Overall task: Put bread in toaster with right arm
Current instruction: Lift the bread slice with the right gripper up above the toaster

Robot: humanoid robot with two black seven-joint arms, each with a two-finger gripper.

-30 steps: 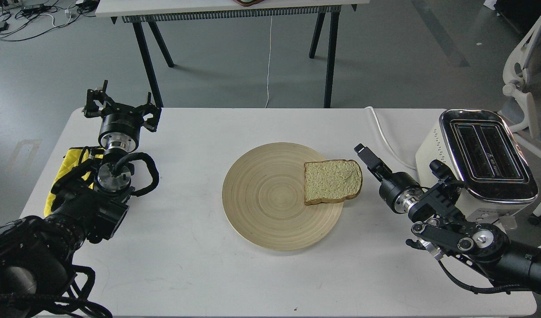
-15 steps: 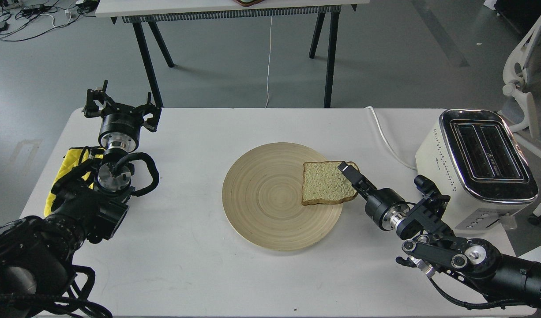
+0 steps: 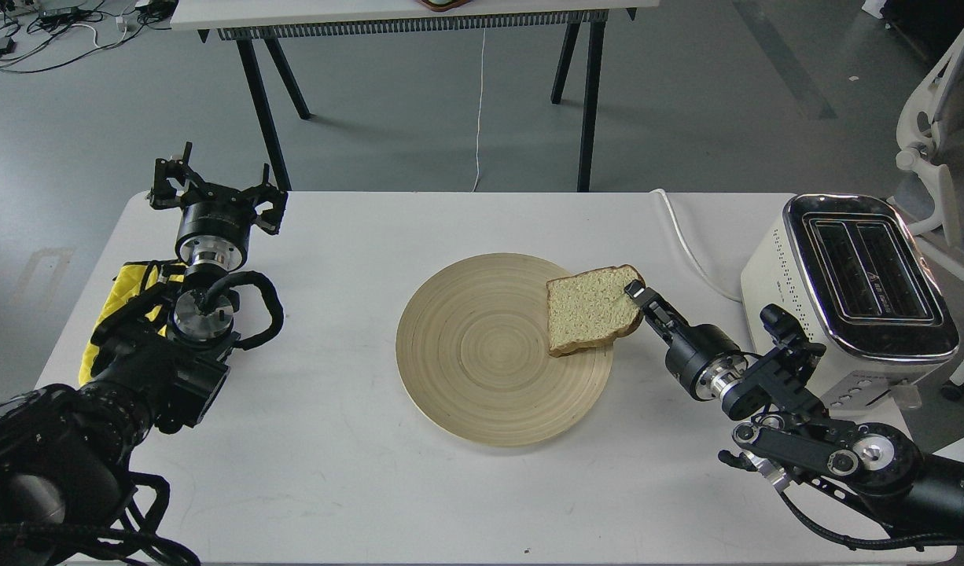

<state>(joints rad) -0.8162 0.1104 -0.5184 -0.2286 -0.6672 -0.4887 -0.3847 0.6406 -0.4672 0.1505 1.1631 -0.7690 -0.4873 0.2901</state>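
Observation:
The bread [image 3: 590, 309] is a pale square slice with a brown crust, tilted up over the right edge of the round wooden plate [image 3: 482, 354]. My right gripper [image 3: 636, 296] is shut on the bread's right edge and holds it lifted. The cream-white toaster [image 3: 851, 291] with a chrome top and two empty slots stands at the table's right end, to the right of the gripper. My left gripper [image 3: 215, 192] is open and empty near the table's back left corner.
A yellow cloth [image 3: 128, 306] lies under my left arm. The toaster's white cord [image 3: 686, 244] runs across the table behind the right gripper. A second table [image 3: 419, 31] stands beyond, and a white chair [image 3: 938, 134] at the far right.
My right gripper reached left to the bread, closed on its right edge and lifted it, tilting the slice up off the plate. The left arm has not moved.

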